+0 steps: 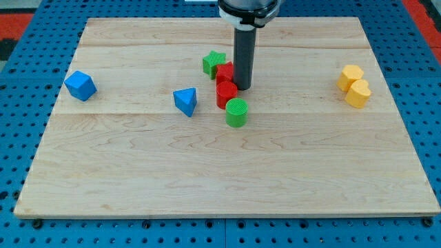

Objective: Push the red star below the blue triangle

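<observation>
The red star point(224, 71) lies near the board's middle top, partly hidden by my rod. My tip point(243, 87) touches its right side. The blue triangle point(185, 101) lies to the left of and a little below the star, apart from it. A red cylinder-like block point(226, 94) sits just below the star and left of my tip. A green star point(213, 63) touches the red star's upper left. A green cylinder point(236, 112) sits just below the red block.
A blue cube-like block point(80, 85) lies at the view's left. Two yellow blocks point(350, 77) point(357, 94) lie together at the view's right. The wooden board point(220, 172) sits on a blue pegboard surface.
</observation>
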Motion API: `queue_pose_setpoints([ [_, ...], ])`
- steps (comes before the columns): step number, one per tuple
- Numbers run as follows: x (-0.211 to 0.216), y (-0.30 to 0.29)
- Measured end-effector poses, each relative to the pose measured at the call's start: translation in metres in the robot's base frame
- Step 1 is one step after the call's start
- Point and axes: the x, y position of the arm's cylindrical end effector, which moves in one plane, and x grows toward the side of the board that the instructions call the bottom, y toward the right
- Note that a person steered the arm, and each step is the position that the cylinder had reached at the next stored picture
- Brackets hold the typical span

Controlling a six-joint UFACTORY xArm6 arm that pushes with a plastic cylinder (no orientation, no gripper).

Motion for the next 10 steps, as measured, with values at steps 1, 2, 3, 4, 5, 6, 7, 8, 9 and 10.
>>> queue_pose_setpoints([
  [1, 0.006, 0.013],
  [2, 0.005, 0.013],
  [3, 0.003, 0.022],
  [4, -0.020, 0.031],
  [5, -0.026, 0.023],
  [6, -0.025, -0.017],
  [7, -0.016, -0.036],
  [8, -0.034, -0.027],
  [9, -0.034, -0.065],
  [10, -0.012, -0.116],
])
